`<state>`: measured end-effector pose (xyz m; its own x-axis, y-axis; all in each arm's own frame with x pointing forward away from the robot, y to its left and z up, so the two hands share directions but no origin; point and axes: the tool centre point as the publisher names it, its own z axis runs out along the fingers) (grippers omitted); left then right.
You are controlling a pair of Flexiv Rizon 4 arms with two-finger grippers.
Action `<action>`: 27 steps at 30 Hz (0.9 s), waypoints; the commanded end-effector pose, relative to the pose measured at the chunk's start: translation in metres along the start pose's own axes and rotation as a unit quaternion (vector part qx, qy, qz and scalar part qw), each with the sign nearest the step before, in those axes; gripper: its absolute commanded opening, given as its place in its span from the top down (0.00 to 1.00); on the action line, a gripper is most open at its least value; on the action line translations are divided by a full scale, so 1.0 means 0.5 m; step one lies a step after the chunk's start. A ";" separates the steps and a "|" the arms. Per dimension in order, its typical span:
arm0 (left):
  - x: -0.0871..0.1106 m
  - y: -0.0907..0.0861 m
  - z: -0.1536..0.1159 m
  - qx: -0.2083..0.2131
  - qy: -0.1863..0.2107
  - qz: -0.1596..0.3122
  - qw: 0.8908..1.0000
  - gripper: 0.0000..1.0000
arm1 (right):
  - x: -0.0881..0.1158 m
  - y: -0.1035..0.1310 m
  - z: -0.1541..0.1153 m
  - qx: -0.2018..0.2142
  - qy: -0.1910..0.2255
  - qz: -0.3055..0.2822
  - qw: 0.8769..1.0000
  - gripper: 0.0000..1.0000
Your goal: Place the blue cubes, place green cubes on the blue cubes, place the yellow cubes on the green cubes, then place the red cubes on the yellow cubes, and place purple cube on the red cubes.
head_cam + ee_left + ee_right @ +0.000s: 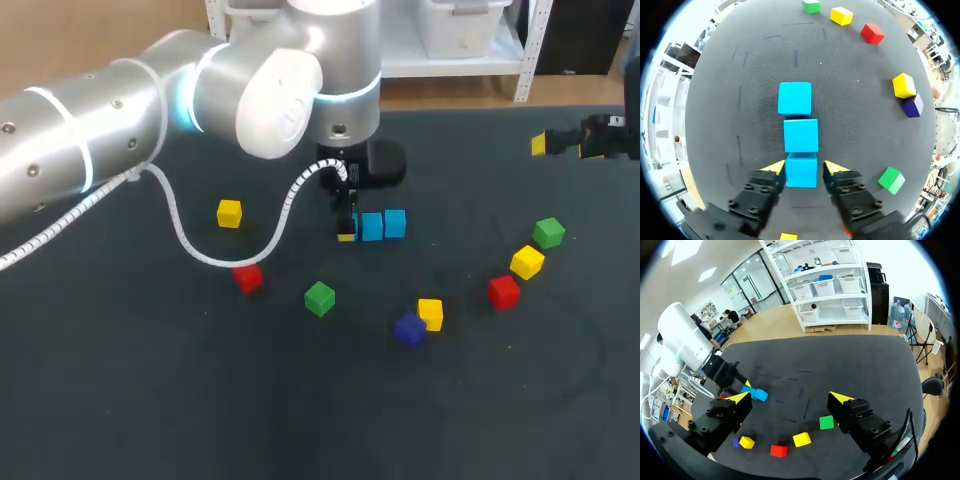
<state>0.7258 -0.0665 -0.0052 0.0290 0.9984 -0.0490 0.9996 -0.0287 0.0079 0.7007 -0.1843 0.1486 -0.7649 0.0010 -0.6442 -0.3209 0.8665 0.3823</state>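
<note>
Three sky-blue cubes (pixel 800 135) (one tidy row); left pincer (pixel 804 168) loosely straddles the nearest, right pincer (pixel 792 399) wide.

The counter (pixel 120 400) has a dark, matte cover with faint scuff lines. Past its far edge lies a light wooden floor (pixel 785 325). On the floor stands a white shelf rack (pixel 866 295) holding pale plastic bins (pixel 850 284). Beside the rack, glass partitions (pixel 747 290) close off another room. Bright panel lights (pixel 707 274) shine in the white ceiling.
</note>
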 end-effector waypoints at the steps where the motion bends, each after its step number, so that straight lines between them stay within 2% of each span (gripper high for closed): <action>1: 0.004 0.004 -0.013 0.006 -0.001 -0.001 1.000 0.00 | 0.000 0.000 -0.001 0.000 0.000 0.000 1.000 0.00; 13: 0.036 -0.019 -0.058 0.016 0.003 -0.012 1.000 0.00 | 0.000 0.000 -0.001 0.000 0.000 0.000 1.000 0.00; 17: 0.059 -0.026 -0.065 0.016 0.004 -0.016 1.000 0.00 | 0.000 0.000 -0.001 0.000 0.000 0.000 1.000 0.00; 27: 0.135 -0.030 -0.092 -0.013 -0.001 -0.068 0.998 0.00 | 0.000 0.000 -0.001 0.000 0.000 0.000 1.000 0.00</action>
<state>0.7250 -0.0111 0.0330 -0.1011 0.9946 -0.0250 0.9949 0.1010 -0.0075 0.7007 -0.1843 0.1486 -0.7649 0.0009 -0.6442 -0.3209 0.8665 0.3823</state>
